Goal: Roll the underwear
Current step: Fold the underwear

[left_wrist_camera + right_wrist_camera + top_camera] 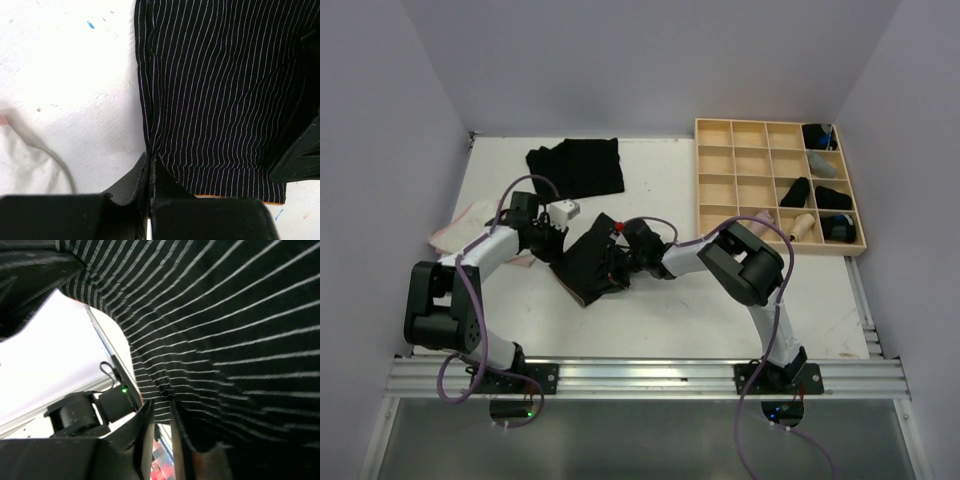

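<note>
A black pinstriped underwear lies mid-table, held between both arms. My left gripper is shut on its left edge; in the left wrist view the fingertips pinch the hem of the striped cloth. My right gripper grips the opposite side. In the right wrist view the striped cloth hangs lifted above the table and drapes over one finger, its edge caught between the nearly closed jaws.
More black underwear is piled at the back. A whitish piece with pink edging lies at the left, beside the left arm. The pale wooden grid tray at the right holds several rolls.
</note>
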Action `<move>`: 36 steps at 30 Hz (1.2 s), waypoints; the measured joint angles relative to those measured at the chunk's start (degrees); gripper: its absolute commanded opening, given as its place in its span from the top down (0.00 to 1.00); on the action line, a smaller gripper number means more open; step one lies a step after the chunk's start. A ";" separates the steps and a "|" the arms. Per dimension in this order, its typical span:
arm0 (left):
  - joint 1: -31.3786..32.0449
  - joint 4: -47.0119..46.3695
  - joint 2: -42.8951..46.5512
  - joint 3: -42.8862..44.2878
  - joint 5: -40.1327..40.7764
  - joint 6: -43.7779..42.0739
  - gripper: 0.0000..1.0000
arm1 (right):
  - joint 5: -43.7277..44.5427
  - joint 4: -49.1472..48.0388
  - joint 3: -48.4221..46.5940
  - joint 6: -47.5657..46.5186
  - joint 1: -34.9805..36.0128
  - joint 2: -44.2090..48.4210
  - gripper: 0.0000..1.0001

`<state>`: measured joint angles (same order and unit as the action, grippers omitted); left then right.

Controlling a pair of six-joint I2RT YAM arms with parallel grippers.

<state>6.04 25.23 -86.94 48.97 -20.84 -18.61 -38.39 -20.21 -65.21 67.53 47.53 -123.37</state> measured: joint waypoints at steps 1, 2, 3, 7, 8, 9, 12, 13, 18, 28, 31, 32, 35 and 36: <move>0.00 0.02 0.26 -0.13 0.09 0.00 1.00 | -0.02 0.04 0.00 0.26 -0.04 0.15 0.75; 0.07 0.02 0.70 -0.26 0.22 0.00 1.00 | 0.11 0.02 0.02 0.81 -0.04 0.52 0.75; 0.13 0.00 1.09 -0.37 0.28 0.00 1.00 | 0.11 0.04 0.02 1.20 -0.04 0.87 0.74; 1.18 -0.17 3.98 -1.11 1.11 -0.02 1.00 | 0.17 -0.63 0.02 3.32 -0.02 2.58 0.73; 1.75 -0.33 4.68 -1.25 1.51 -0.02 1.00 | 0.20 -0.87 0.00 3.54 -0.02 2.62 0.73; 2.40 -0.50 5.35 -1.46 1.88 0.00 1.00 | 0.33 -0.87 0.00 3.72 0.00 2.60 0.74; 4.87 -0.79 7.80 -2.60 3.32 -0.02 1.00 | 0.44 -0.79 -0.11 3.89 0.04 1.70 0.74; 5.86 -0.83 8.68 -3.04 3.89 -0.02 1.00 | 0.50 -0.74 -0.22 3.87 0.04 0.92 0.74; 11.23 -0.55 12.57 -4.79 6.64 -0.52 1.00 | 0.00 -0.98 -1.40 3.80 -0.15 -1.99 0.75; 20.09 4.26 12.04 -4.72 5.73 -4.02 1.00 | -0.17 -0.92 -2.27 3.48 -1.16 -2.62 0.75; 20.55 5.73 7.89 -4.09 4.72 -4.74 1.00 | -0.04 -0.31 -1.77 2.69 -2.38 -1.77 0.74; 20.61 6.19 5.81 -3.63 4.59 -4.83 1.00 | 0.15 0.35 -1.18 2.16 -3.15 -0.96 0.74; 20.61 7.67 -0.52 -1.53 4.04 -4.92 1.00 | 0.57 4.55 0.28 -0.22 -6.12 2.36 0.74; 20.59 8.52 -1.55 -0.15 3.82 -4.81 1.00 | 0.63 6.36 0.68 -1.25 -7.10 3.82 0.74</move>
<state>26.63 33.76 -88.49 48.82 -17.02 -23.42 -37.76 -13.85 -64.53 66.28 40.42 -119.55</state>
